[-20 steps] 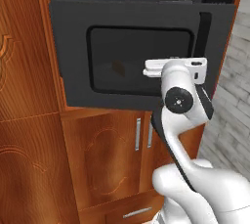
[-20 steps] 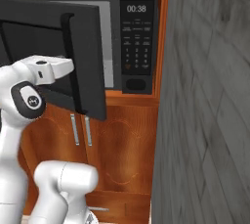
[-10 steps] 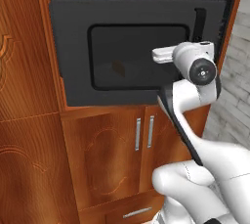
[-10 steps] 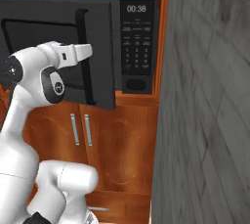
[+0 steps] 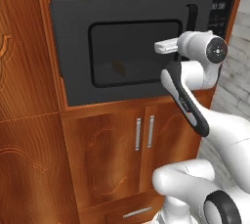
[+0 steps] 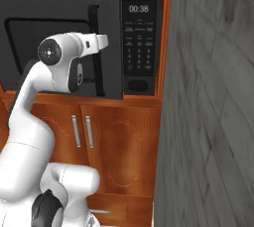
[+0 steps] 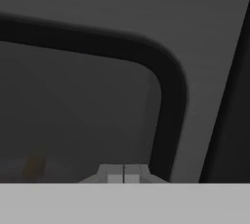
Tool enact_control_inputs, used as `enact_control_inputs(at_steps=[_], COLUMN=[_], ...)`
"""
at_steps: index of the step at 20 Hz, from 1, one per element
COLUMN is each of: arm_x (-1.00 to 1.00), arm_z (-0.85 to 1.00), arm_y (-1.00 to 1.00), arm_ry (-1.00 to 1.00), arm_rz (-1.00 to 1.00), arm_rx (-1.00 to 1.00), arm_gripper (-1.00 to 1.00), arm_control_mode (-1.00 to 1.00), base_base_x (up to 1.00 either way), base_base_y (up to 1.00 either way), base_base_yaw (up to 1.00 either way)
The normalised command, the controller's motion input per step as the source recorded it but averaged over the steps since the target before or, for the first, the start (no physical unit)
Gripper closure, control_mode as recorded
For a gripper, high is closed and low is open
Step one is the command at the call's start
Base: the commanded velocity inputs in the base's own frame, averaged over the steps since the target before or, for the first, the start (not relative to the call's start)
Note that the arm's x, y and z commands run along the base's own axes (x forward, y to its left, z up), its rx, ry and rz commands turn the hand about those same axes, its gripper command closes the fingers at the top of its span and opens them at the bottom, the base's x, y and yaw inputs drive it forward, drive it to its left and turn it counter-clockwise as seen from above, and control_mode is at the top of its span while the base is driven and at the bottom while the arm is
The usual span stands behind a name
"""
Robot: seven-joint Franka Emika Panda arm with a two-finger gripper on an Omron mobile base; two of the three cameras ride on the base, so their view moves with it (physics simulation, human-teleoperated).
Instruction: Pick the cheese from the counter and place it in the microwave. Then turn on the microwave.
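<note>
Cheese (image 5: 117,67) is sitting inside the microwave (image 5: 73,47), showing dimly through the window left of the handle (image 6: 95,47). Gripper (image 7: 124,173), fingers pressed together and holding nothing, is hovering at the door just left of that handle. Button panel (image 6: 138,42) is lying right of the handle, so the start press likely calls for travel rightward.

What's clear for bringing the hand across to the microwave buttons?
Free: the button panel, between the handle and the grey wall, has nothing in front of it. The cabinet doors below have the arm in front of them. Crowded: the microwave window's corner by the handle, where the shut gripper sits close to the glass.
</note>
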Motion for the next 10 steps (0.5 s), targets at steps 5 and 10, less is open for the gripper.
enact_control_inputs(at_steps=[5, 10], arm_x=[0.49, 0.48], arm_z=[0.03, 0.01], arm_y=[-0.11, -0.05], arm_ry=[0.11, 0.11], arm_rz=[0.15, 0.13], arm_rx=[0.00, 0.00], arm_gripper=[1.00, 1.00], arm_control_mode=[-1.00, -1.00], base_base_x=[0.00, 0.00], base_base_y=[0.00, 0.00], base_base_yaw=[0.00, 0.00])
